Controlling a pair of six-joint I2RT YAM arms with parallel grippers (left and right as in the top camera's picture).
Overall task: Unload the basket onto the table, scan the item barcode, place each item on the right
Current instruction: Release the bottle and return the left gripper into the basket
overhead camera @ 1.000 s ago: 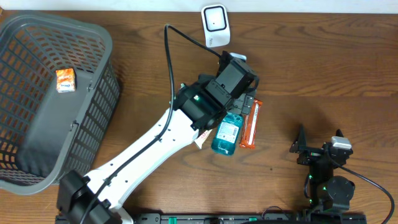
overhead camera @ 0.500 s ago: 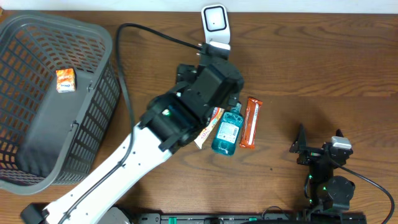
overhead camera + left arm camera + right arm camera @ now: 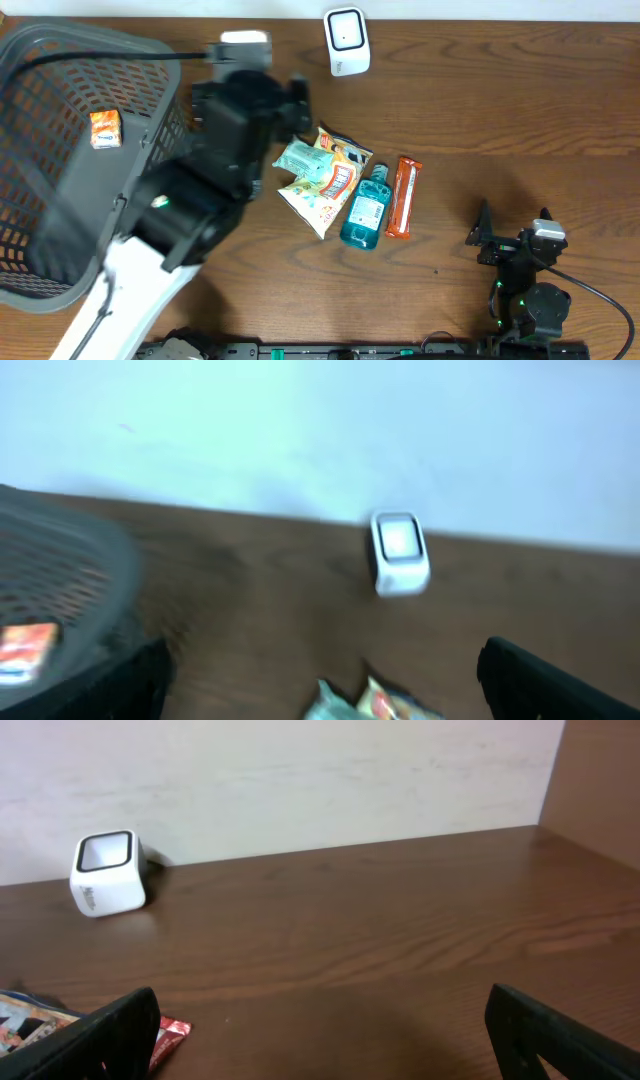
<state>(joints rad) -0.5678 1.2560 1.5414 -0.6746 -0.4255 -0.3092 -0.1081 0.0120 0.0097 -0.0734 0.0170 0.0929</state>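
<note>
Brown wooden surface (image 3: 500, 120) with a white boxy scanner (image 3: 346, 40) on it; left tool (image 3: 322, 650) and right tool (image 3: 322, 995) both spread wide.

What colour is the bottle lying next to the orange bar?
The bottle is teal with a pale label; the overhead view shows it best.

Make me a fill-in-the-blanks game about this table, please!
1. The box in the basket is coloured ____.
2. The scanner is coloured ____.
3. The bottle lies ____ the bags and the bar.
4. The right fingers hold ____.

Missing words: orange, white, between, nothing.
</note>
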